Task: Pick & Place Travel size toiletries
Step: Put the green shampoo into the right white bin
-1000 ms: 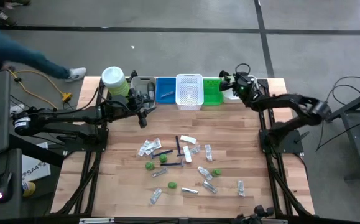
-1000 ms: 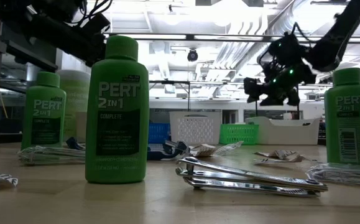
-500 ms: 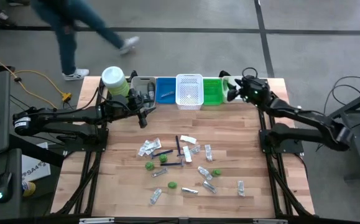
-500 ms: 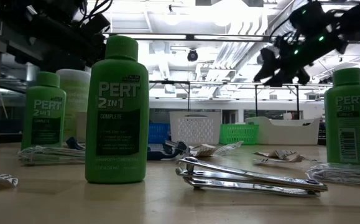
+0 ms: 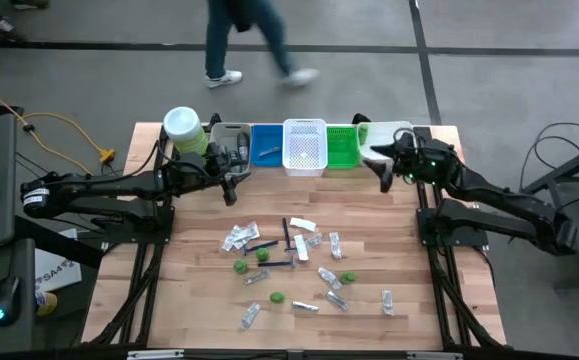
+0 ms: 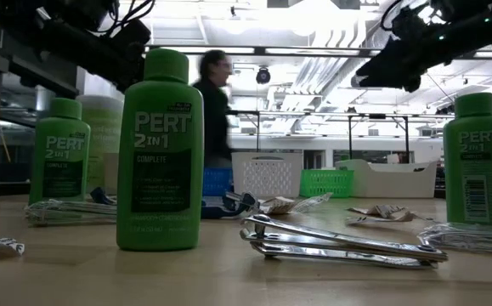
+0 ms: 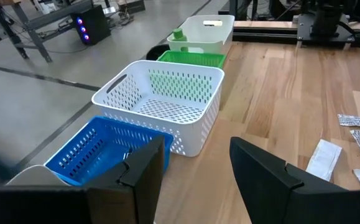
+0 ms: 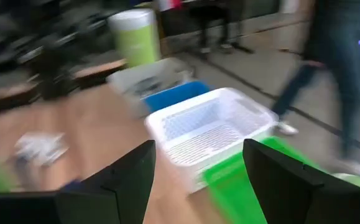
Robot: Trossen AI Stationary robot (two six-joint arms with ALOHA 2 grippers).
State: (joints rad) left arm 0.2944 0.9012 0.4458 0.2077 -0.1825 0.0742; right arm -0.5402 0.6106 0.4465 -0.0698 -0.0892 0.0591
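The toiletries lie scattered mid-table: small green bottles (image 5: 263, 256), clear sachets (image 5: 239, 237) and dark sticks (image 5: 287, 236). In the low view a green bottle (image 6: 161, 153) stands upright beside metal clippers (image 6: 339, 242). My left gripper (image 5: 231, 182) (image 7: 195, 165) is open and empty, hovering just in front of the grey bin (image 7: 105, 149). My right gripper (image 5: 384, 168) (image 8: 198, 180) is open and empty, raised near the far-right white bin (image 5: 394, 135); it shows high up in the low view (image 6: 390, 72). One green bottle (image 7: 178, 35) sits in that white bin.
A row of bins lines the far edge: grey (image 5: 231, 135), blue (image 5: 266, 143), white basket (image 5: 305, 146), green (image 5: 341, 147). A pale-green white-lidded jar (image 5: 182, 128) stands at the far left corner. A person (image 5: 254, 35) walks on the floor beyond the table.
My right gripper has drawn back from over the far-right white bin toward the table's near edge and risen, staying open. The person has walked across the floor beyond the far edge, from left toward the middle.
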